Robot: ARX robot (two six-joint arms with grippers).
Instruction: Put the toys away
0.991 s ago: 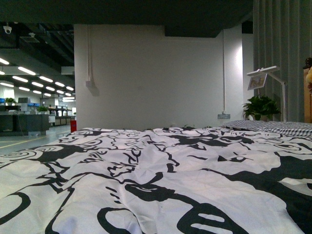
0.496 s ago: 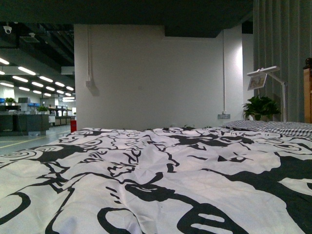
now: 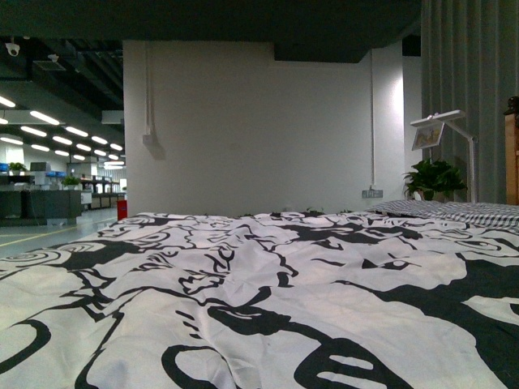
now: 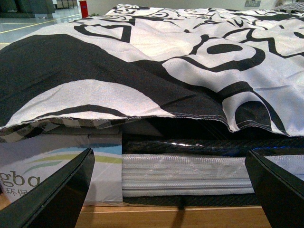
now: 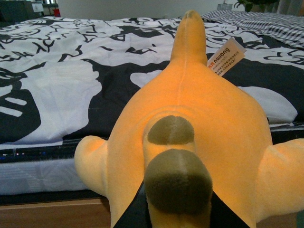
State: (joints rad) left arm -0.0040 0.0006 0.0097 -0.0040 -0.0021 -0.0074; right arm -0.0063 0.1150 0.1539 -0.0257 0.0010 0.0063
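A yellow-orange plush toy (image 5: 190, 123) fills the right wrist view. It is clamped at its near end in the right gripper (image 5: 175, 217), whose dark fingers (image 5: 130, 216) show on either side of the soft body. The toy points away from the camera, stubby limbs splayed to both sides, with a white sewn-in tag (image 5: 227, 57) standing off near its far tip. It is carried clear of the bed at the edge, just above the level of the black-and-white duvet (image 5: 61, 80). Judging by the task, this is a hold for carrying it off, not for setting it down here.

The left gripper (image 4: 168, 171) holds nothing. Its jaws are spread wide and face the side of the bed, where the duvet hem overhangs the mattress (image 4: 190, 173) and a wooden frame (image 4: 166, 216). This looks like an arm parked out of the way.

From the front view the duvet, a potted plant (image 3: 436, 177) and a desk lamp (image 3: 442, 126) at the far end can be seen. Neither the arms nor the toy is in view there.

No bin, basket or box for toys appears in any view. A white printed panel (image 4: 57, 161) beneath the hem may be packaging, but whether it holds anything cannot be told.
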